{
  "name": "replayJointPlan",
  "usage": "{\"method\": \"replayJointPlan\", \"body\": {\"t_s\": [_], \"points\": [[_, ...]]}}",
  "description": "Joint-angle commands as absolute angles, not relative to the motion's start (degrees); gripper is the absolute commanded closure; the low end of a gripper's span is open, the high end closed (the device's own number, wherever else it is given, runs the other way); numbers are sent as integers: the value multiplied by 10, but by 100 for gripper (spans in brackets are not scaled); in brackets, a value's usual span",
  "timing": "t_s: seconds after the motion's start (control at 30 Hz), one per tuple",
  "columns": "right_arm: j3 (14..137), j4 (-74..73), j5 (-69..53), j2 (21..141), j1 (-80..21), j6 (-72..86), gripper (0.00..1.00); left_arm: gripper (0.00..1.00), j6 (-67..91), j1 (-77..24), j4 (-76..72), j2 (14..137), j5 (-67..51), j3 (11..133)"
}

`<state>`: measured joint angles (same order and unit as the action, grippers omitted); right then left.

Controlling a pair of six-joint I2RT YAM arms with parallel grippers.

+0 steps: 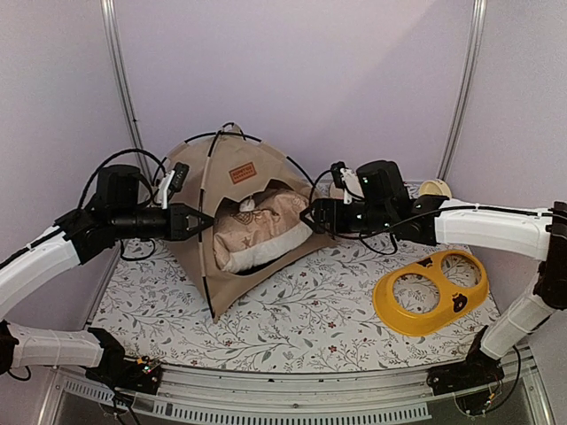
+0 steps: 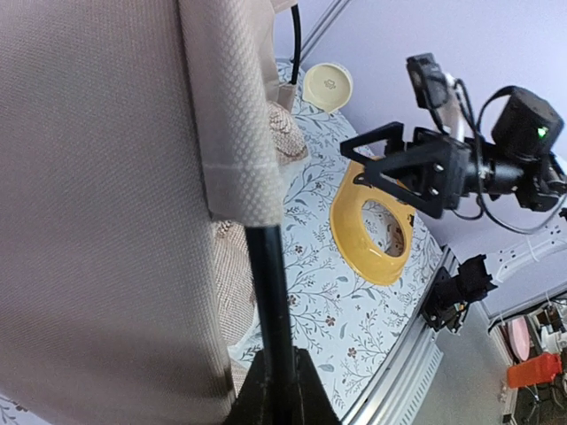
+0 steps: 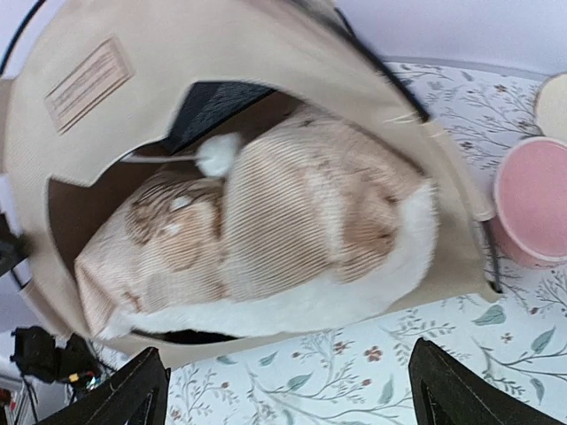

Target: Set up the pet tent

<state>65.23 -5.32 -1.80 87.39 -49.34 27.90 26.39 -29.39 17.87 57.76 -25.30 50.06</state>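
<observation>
The tan pet tent (image 1: 232, 188) stands upright on the floral mat with black poles (image 1: 202, 142) arched over it and a brown label (image 1: 242, 172) above its opening. A beige patterned pillow (image 1: 259, 227) fills the opening, and a white pom-pom (image 3: 218, 154) hangs above it. My left gripper (image 1: 209, 221) is at the tent's left front edge, shut on a black pole (image 2: 270, 292) beside the tan fabric (image 2: 97, 204). My right gripper (image 1: 306, 215) is open and empty just right of the opening; its fingertips (image 3: 142, 381) frame the pillow (image 3: 292, 221) in the right wrist view.
A yellow double pet bowl (image 1: 431, 290) lies on the mat at the right, also in the left wrist view (image 2: 372, 235). A pink cup (image 3: 530, 208) and a cream lid (image 1: 434, 188) sit behind the tent's right corner. The mat's front rail (image 1: 292, 390) runs along the near edge.
</observation>
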Motion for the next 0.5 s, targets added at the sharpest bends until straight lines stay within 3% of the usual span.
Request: {"method": "replayJointPlan", "body": {"t_s": [0.0, 0.17, 0.27, 0.3, 0.43, 0.47], "points": [[667, -61, -21, 930, -465, 304, 4, 100, 265, -289, 139, 572, -308, 496], [734, -47, -13, 1007, -465, 309, 5, 100, 263, -294, 124, 578, -339, 493], [764, -34, -13, 1042, -467, 308, 16, 100, 257, -298, 118, 584, -364, 491], [775, -26, -13, 1051, -471, 308, 24, 100, 255, -299, 115, 590, -380, 489], [859, -26, 2, 1086, -504, 286, 85, 100, 253, -317, 89, 605, -421, 487], [883, -28, 22, 1089, -522, 270, 93, 100, 252, -320, 84, 607, -429, 488]]}}
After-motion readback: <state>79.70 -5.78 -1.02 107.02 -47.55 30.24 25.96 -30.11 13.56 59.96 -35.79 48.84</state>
